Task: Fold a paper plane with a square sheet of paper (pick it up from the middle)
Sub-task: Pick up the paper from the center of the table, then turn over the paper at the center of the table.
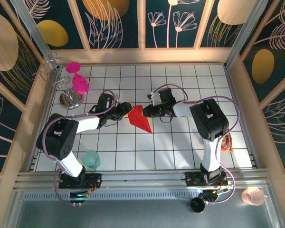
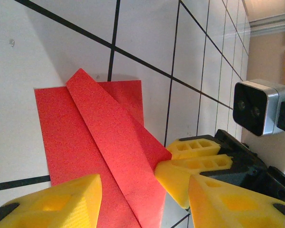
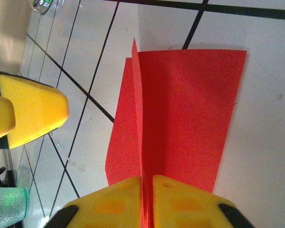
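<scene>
- Paper plane (image 1: pixel 140 118): light, limp, creases easily. Grip it only at the centre ridge.
- Your right pincer (image 3: pixel 147 192) is clenched on that ridge; left pincer (image 2: pixel 143 187) is released, hovering over the plane.

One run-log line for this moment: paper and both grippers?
paper plane: folded, centre ridge raised | right gripper: shut on ridge | left gripper: open, astride plane

We lose the paper plane's (image 3: pixel 180 109) ridge where it slips between the right gripper's (image 3: pixel 147 194) pads (image 3: pixel 185 204). In the left wrist view one end of it runs off the bottom edge. The green cup (image 3: pixel 7 206) is cropped and blurry too.
</scene>
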`<state>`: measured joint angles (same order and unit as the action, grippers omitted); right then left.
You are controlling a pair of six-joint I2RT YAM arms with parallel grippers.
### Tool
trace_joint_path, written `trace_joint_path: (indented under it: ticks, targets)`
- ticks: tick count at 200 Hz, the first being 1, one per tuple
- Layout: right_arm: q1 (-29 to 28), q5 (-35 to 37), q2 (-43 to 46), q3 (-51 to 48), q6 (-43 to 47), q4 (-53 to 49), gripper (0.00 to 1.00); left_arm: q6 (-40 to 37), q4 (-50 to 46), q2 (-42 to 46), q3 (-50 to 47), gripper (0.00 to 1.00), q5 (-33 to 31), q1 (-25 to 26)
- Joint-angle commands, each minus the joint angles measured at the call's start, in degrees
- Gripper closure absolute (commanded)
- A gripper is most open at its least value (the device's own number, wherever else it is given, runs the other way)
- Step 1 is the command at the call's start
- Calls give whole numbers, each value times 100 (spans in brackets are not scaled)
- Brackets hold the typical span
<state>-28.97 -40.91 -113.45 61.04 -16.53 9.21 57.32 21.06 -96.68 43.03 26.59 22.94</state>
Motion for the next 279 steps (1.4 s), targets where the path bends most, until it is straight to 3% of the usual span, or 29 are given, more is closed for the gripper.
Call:
trace_joint_path:
  ticks: [1,24,87,131,157,233,279]
  targets:
    - [-4,-39,64,69,-23,132,94,24,170,138,-44,49,87,35]
    - [23,6,393,-134,-348,596,100,44,312,297,-100,49,173,35]
    - [320,-330,1435,-823,-2191,2497,100,384,1810,774,-313,35,953,92]
    - [453,-396,1838,-1223,-3456,3750,100,889,3093,731,-463,31,1322,148]
    - [462,-509,1829,-1311,-3978,4220,100,872,3326,660,-409,31,1478,217]
    - [449,-735,1581,-1476,-5029,5376,100,591,3270,481,-173,41,1524,342]
    - [463,-735,1555,-1494,-5136,5398,100,620,3591,432,-83,58,1726,431]
